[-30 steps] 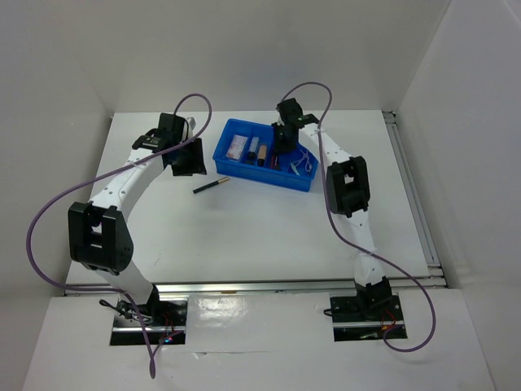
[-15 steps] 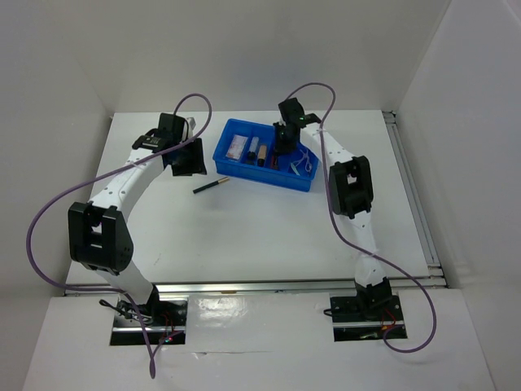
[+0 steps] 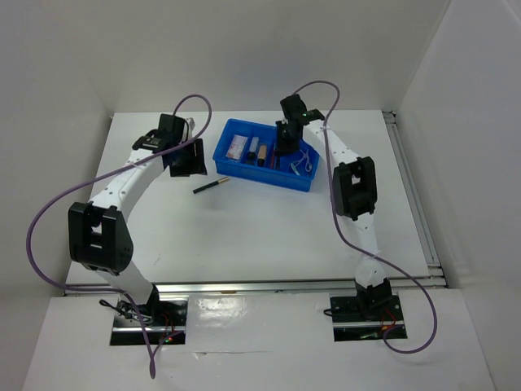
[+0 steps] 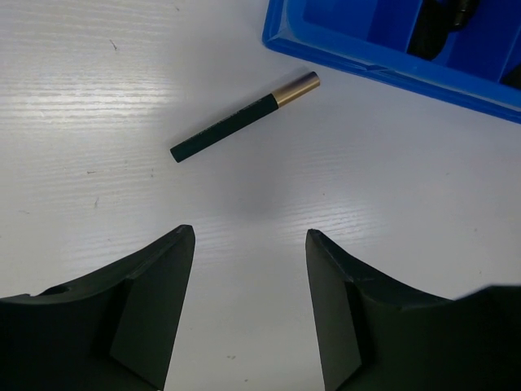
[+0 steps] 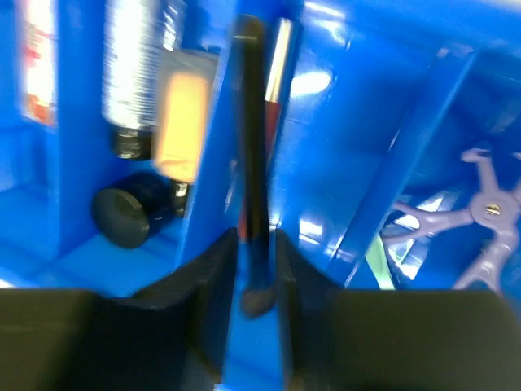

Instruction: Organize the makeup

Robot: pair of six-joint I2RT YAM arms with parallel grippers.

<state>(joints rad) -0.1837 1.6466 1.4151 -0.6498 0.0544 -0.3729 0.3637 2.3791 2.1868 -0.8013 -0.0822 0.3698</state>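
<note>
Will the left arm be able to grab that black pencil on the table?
Probably yes. The left claw hangs open near the black pencil, with only bare table between them.

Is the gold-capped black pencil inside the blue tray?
No, the pencil lies on the table, just outside the tray wall.

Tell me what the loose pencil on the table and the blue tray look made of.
Pencil: matte dark barrel, probably plastic or painted wood; satin gold cap, metal or metallized. Blue tray: smooth moulded plastic, judging by the sheen along its rim.
</note>
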